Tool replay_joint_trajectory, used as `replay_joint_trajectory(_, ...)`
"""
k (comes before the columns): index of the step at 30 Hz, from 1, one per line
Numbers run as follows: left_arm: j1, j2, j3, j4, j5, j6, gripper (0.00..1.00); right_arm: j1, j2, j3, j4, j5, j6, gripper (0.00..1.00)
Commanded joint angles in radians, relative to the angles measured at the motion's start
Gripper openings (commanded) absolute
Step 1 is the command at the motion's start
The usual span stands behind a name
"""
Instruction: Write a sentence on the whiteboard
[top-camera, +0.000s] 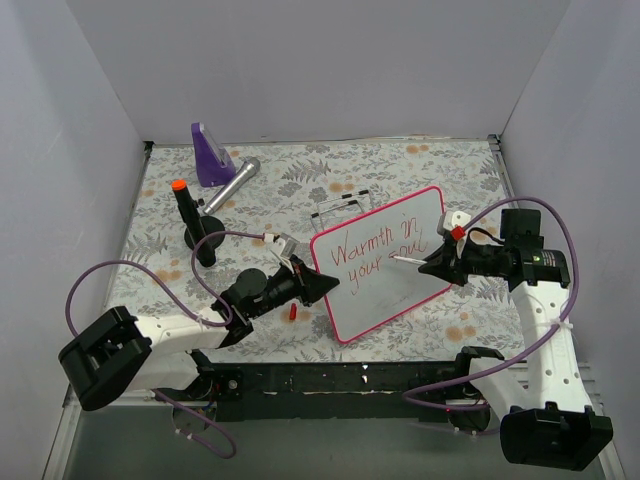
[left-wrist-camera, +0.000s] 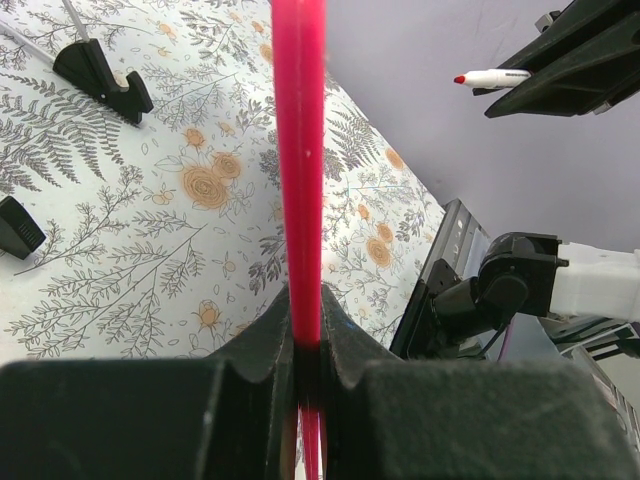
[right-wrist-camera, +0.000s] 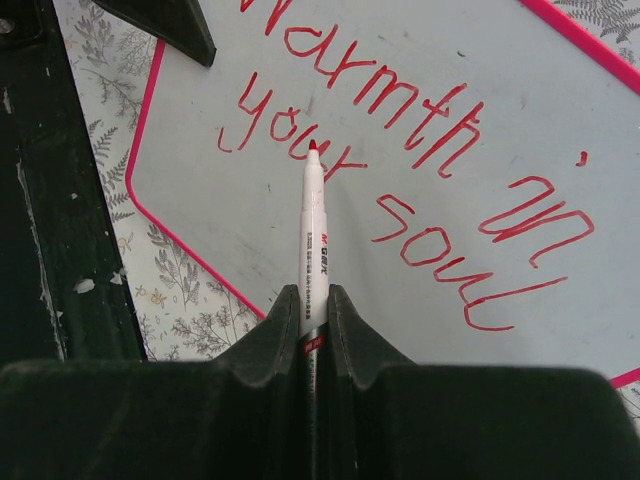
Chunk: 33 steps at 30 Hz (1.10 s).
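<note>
The whiteboard (top-camera: 400, 288), white with a pink-red frame, sits at the table's middle. The sentence (top-camera: 375, 250) is in red on two lines, "Warmth in your soul" (right-wrist-camera: 400, 170). My left gripper (top-camera: 322, 287) is shut on the board's left edge. In the left wrist view the pink frame (left-wrist-camera: 300, 200) runs up from between the jaws of that gripper (left-wrist-camera: 308, 325). My right gripper (top-camera: 432, 263) is shut on a white marker (right-wrist-camera: 312, 250). Its red tip hangs over the word "your", a little off the whiteboard (right-wrist-camera: 200, 200).
At the back left stand a purple cone-shaped object (top-camera: 210, 155), a silver cylinder (top-camera: 233, 185) and a black stand with an orange top (top-camera: 190, 220). Black clips (top-camera: 340, 205) lie behind the board. A small red cap (top-camera: 291, 312) lies near the left gripper. Grey walls enclose the table.
</note>
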<state>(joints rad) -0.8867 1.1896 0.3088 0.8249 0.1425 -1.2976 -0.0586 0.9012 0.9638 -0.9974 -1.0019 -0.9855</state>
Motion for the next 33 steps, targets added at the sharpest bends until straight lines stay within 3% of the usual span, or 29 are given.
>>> replay_joint_trajectory(1, 0.005, -0.019, 0.013, 0.054, -0.017, 0.047, 0.0, 0.002, -0.001, 0.041, -0.004, -0.049, 0.03, 0.01)
replay_joint_trajectory(16, 0.005, -0.103, -0.005, -0.012, -0.03, 0.049, 0.0, 0.002, -0.009, -0.059, 0.033, -0.032, 0.012, 0.01)
replay_joint_trajectory(33, 0.005, -0.125, -0.007, -0.052, -0.05, -0.002, 0.0, 0.002, 0.016, -0.094, -0.092, -0.107, -0.174, 0.01)
